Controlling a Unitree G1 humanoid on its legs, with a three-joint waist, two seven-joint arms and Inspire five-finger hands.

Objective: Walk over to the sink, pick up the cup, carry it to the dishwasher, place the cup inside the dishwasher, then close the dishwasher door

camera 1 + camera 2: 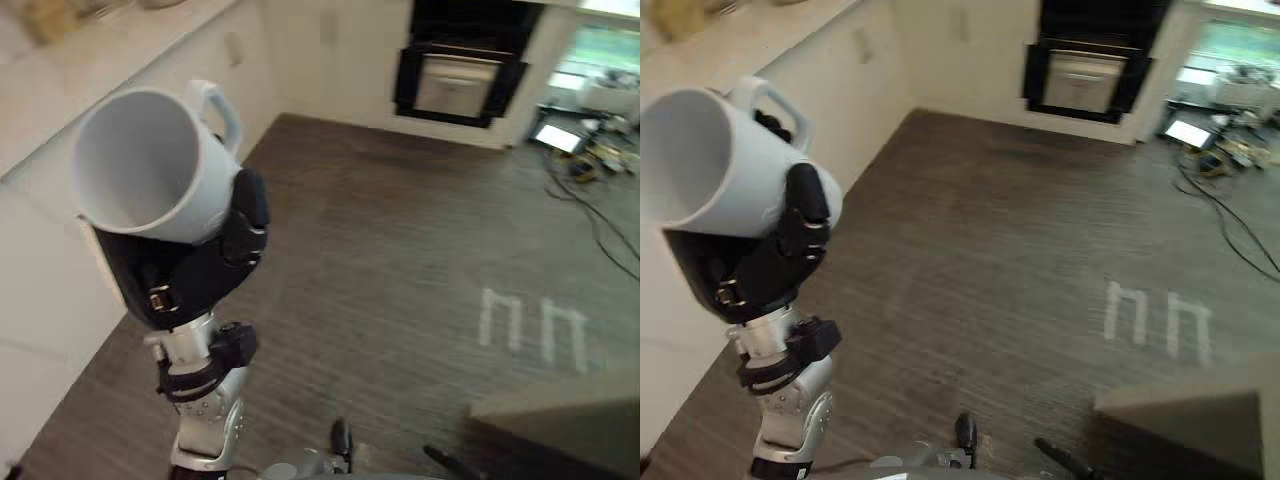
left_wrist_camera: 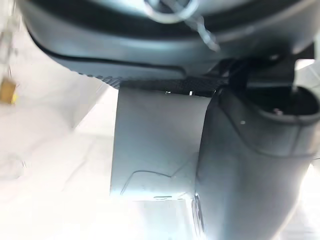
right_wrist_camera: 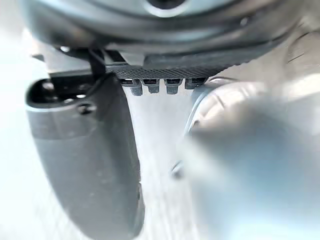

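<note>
A white cup with a handle is held up in the air, tilted so its open mouth faces me. My left hand is shut on the cup from below, dark fingers wrapped round its side. In the left wrist view the cup's wall sits against the palm, with the thumb pressed beside it. My right hand shows its thumb and straight fingers, holding nothing. A dark built-in appliance stands in the far wall, well beyond the cup.
A pale counter with white cabinet fronts runs along the left. Dark wood-look floor stretches to the far wall. A pale flat surface corner juts in at lower right. Cables and gear lie at the far right.
</note>
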